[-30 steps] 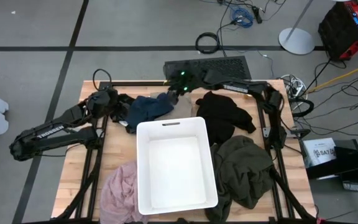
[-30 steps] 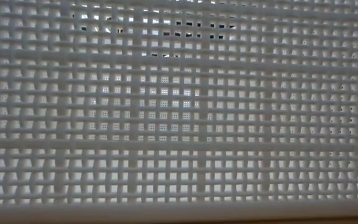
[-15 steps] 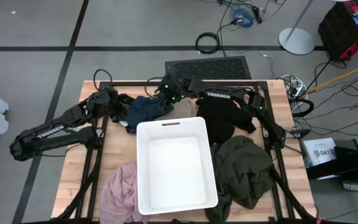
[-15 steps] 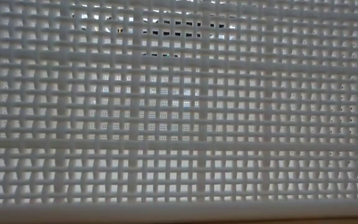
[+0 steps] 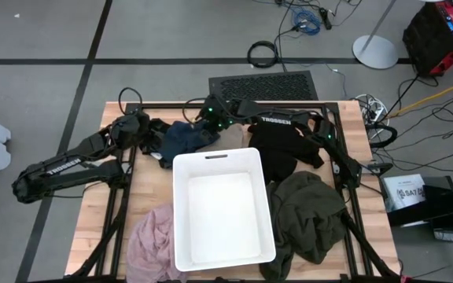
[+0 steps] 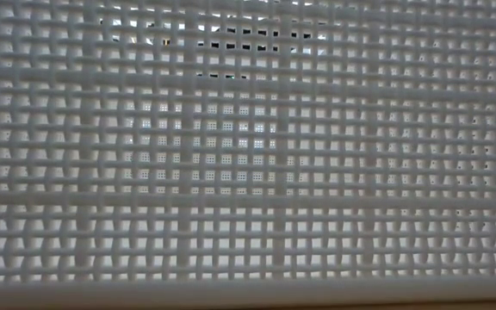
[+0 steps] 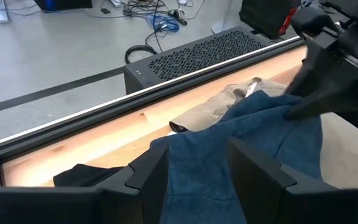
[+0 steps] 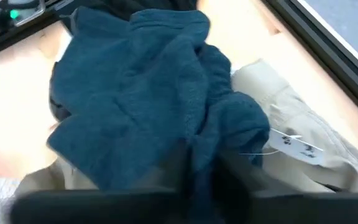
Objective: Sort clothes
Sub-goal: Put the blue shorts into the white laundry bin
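Note:
The navy blue garment [image 5: 187,137] lies bunched at the table's far side, between both grippers and partly on top of a tan khaki garment [image 8: 291,140]. My left gripper [image 5: 154,148] is at its left end, part open. My right gripper [image 5: 209,119] reaches in from the far right and is shut on its right end. The black garment [image 5: 285,145] lies right of the white bin [image 5: 176,212], the dark olive one [image 5: 309,212] at the near right, the pale pink one [image 5: 152,240] at the near left. My left gripper has nothing between its two fingers [image 7: 151,177], coming in low from the table's left. The cloth lies slack on the table beyond them. My right gripper pinches a raised fold at the garment's right end [image 8: 197,146], coming from above and the far right. The cloth is bunched and rests on the tan garment.
The white bin's lattice wall [image 6: 248,172] fills the low view. A black frame rail [image 5: 234,102] runs along the table's far edge, with a dark perforated box [image 5: 262,82] behind it. Cables lie on the floor beyond.
My right gripper has moved down onto the navy garment's right end. The garment's right end has bunched up slightly under it. My left arm has kept still.

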Motion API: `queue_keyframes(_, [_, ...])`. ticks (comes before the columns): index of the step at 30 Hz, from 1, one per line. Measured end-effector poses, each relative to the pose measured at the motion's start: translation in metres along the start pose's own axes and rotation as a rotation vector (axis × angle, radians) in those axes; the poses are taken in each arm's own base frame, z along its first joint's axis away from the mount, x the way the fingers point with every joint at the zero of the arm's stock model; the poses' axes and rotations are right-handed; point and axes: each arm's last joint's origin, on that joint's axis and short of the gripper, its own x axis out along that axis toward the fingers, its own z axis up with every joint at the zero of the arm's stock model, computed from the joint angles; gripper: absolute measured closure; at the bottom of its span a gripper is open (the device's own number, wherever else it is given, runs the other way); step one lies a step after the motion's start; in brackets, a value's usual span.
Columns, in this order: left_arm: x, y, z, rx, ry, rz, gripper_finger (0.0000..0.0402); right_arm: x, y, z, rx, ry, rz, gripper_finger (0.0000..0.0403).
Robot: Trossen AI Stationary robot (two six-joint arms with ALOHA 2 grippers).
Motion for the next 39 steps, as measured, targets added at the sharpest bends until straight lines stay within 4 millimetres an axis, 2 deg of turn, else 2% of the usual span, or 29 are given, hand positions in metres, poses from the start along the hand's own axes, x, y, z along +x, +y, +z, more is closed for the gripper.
queue_keyframes(1, [0.000,0.000,0.000,0.000,0.000,0.000,0.0230,-0.001,0.001,0.001,-0.012,-0.002,0.013,0.0384])
queue_keyframes(5, [0.000,0.000,0.000,0.000,0.003,-0.009,0.0230,-0.011,0.005,0.011,-0.027,-0.023,0.060,0.0395])
queue_keyframes(9, [0.000,0.000,0.000,0.000,0.003,-0.010,0.0230,-0.036,0.015,0.030,-0.074,-0.091,0.085,0.0399])
queue_keyframes(14, [0.000,-0.001,0.000,0.001,0.010,-0.028,0.0230,-0.091,0.036,0.058,-0.161,-0.214,0.114,0.0401])
queue_keyframes(20, [-0.002,0.000,0.000,0.015,-0.003,-0.035,0.0230,-0.173,0.049,0.074,-0.214,-0.356,0.137,0.0402])
queue_keyframes(25, [-0.006,0.000,0.002,0.019,-0.028,-0.043,0.0230,-0.236,0.055,0.074,-0.226,-0.471,0.156,0.0402])
queue_keyframes(31, [-0.009,-0.001,0.006,0.037,-0.070,-0.102,0.0230,-0.298,0.064,0.067,-0.242,-0.590,0.202,0.0403])
queue_keyframes(34, [-0.011,-0.003,0.009,0.045,-0.101,-0.139,0.0230,-0.322,0.072,0.061,-0.246,-0.627,0.228,0.0403])
queue_keyframes(39, [-0.012,-0.005,0.015,0.050,-0.167,-0.157,0.0230,-0.350,0.099,0.044,-0.290,-0.646,0.323,0.0403])
